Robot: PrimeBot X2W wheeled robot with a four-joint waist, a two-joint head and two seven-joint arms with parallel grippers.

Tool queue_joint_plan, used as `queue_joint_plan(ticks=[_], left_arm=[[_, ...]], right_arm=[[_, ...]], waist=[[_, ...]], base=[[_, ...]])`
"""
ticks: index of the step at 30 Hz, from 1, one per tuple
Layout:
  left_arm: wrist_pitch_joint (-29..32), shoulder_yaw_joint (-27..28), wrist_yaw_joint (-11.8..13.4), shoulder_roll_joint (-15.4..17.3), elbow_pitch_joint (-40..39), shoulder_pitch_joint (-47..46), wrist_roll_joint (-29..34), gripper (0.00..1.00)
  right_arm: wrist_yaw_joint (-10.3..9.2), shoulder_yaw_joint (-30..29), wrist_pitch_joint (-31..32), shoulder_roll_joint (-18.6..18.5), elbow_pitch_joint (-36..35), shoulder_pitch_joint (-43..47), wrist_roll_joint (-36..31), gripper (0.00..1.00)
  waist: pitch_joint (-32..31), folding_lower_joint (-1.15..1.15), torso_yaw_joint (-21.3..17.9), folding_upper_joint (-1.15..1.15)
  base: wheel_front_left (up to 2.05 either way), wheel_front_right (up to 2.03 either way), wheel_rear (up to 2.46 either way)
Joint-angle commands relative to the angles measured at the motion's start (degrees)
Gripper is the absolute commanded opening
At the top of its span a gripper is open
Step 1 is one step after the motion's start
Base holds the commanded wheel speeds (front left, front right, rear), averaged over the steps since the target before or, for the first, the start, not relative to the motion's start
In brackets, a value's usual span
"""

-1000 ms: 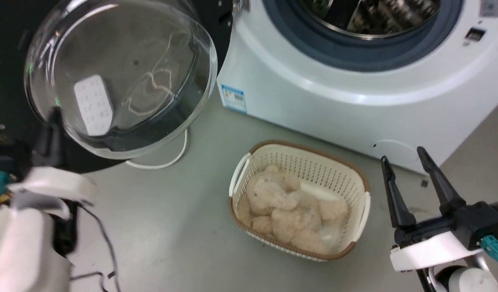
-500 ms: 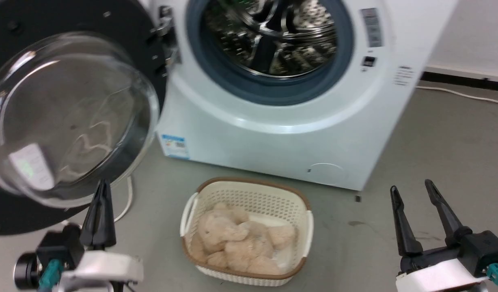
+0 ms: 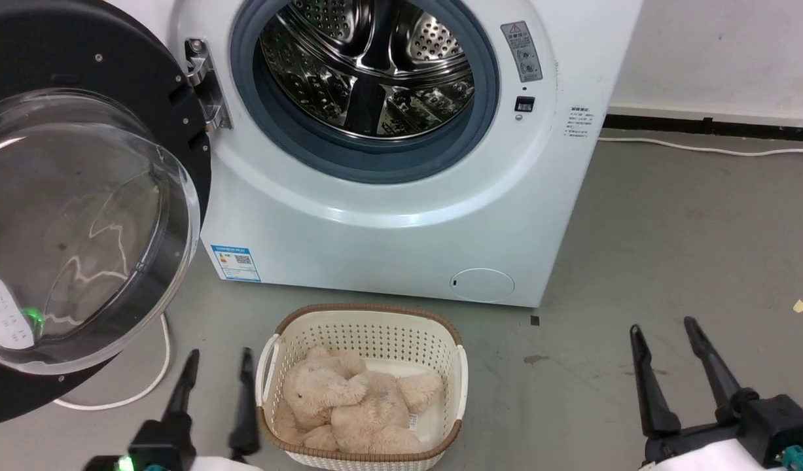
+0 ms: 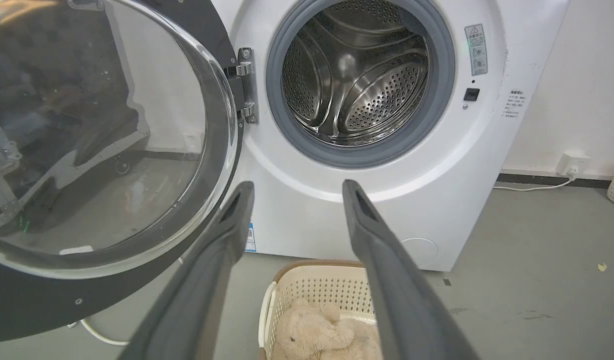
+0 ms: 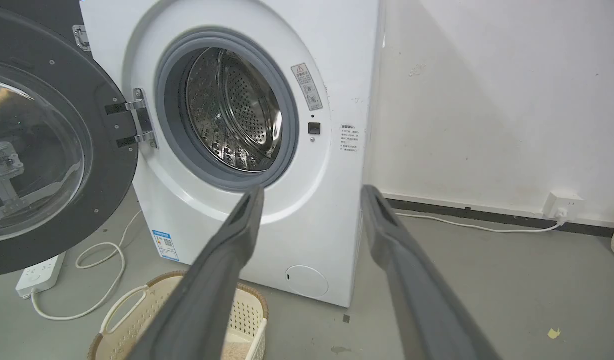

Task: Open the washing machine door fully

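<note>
The washing machine door [image 3: 80, 216] stands swung out to the left of the washing machine [image 3: 388, 222] on its hinge [image 3: 205, 85], its inner face and bulging glass bowl turned toward the robot, and the steel drum [image 3: 368, 59] lies wholly uncovered behind the grey gasket. In the right wrist view the door's black ring looks close to level with the machine's front, so I judge the opening step to be at or very near its end. The left gripper [image 3: 219, 353] hovers level, well above the floor, and only in the head view appears between the door's lower edge and the basket [image 3: 365, 327], its jaws moderately apart and holding nothing, touching neither. The right gripper [image 3: 661, 325] hovers well apart on the far side, jaws likewise spread and empty. A plush toy [image 3: 349, 405] lies in the basket just before the machine, and a white cable [image 3: 156, 373] loops on the floor under the door. If the hinge has any travel left, the next move calls for a light sideways push from the left gripper on the black ring rather than the glass, kept clear of basket and cable; otherwise there is only a check that the door rests where it is
</note>
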Motion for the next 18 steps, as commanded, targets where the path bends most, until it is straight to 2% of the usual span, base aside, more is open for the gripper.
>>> queue_joint_plan(ticks=[1, 18], left_arm=[[-0.3, -0.5, 0.3, -0.5, 0.3, 1.2, 0.4, 1.0], [0.1, -2.5, 0.5, -0.7, 1.3, 0.9, 0.6, 1.0]], right_arm=[[-0.05, 0.1, -0.4, 0.0, 0.3, 0.9, 0.3, 1.0], [-0.05, 0.2, -0.5, 0.0, 2.4, 1.2, 0.1, 1.0]], waist=[[-0.2, 0.0, 0.1, 0.0], [-0.3, 0.0, 0.4, 0.0]], base=[[0.0, 0.0, 0.0], [0.0, 0.0, 0.0]])
